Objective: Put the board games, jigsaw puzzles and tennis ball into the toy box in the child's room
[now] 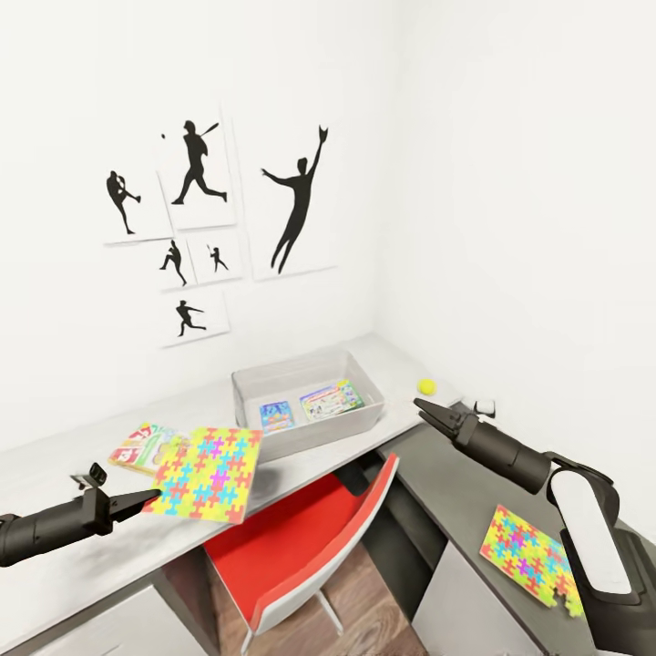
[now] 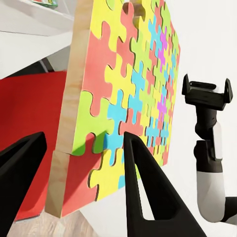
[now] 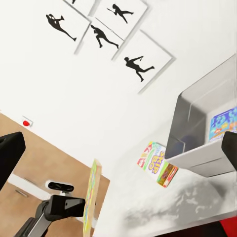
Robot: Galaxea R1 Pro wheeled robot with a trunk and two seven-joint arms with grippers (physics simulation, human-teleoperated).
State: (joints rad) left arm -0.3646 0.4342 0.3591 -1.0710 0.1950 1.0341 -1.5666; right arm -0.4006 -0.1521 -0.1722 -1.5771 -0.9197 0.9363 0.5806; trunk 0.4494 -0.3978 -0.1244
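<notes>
Head view: 2 board games (image 1: 310, 407) are seen inside the toy box (image 1: 273, 437). 1 jigsaw puzzle (image 1: 208, 474) is clamped by the left gripper (image 1: 137, 501) beside it. Right gripper (image 1: 433, 412) is parted, empty. SKIP BO box (image 1: 144, 446), tennis ball (image 1: 425, 386) and second puzzle (image 1: 528, 554) remain outside.

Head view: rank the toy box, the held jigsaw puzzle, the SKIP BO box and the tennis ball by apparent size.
1. Toy box
2. Held jigsaw puzzle, though nearer the camera
3. SKIP BO box, partly hidden behind the puzzle
4. Tennis ball
</notes>
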